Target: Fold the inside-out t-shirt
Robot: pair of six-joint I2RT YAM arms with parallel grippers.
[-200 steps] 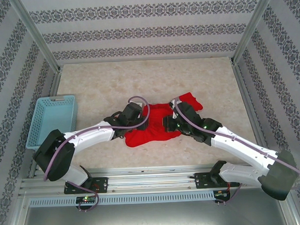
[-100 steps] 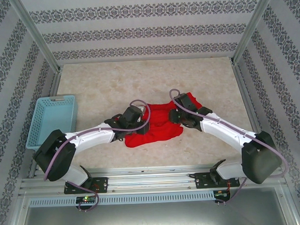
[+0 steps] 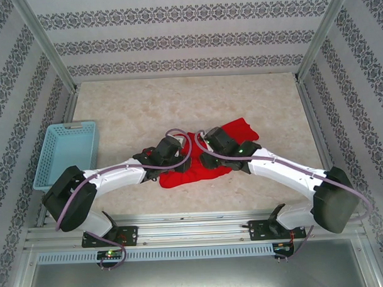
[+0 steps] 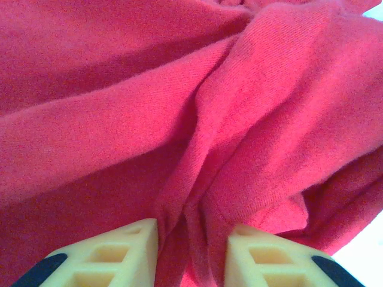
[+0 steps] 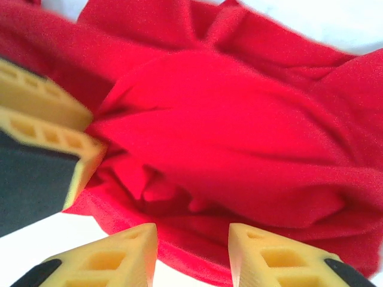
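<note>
Now, look at the pale table (image 3: pixel 133 108) first. Your red t-shirt (image 3: pixel 236 130) lies bunched up in the middle of it, and both arms reach in over it. The blue basket (image 3: pixel 71 126) sits at the left edge, well apart from the shirt. Your left gripper (image 4: pixel 191 232) is part open over a fold of the shirt. Your right gripper (image 5: pixel 192 232) has its fingers apart and holds nothing, with the shirt's edge right at their tips.
</note>
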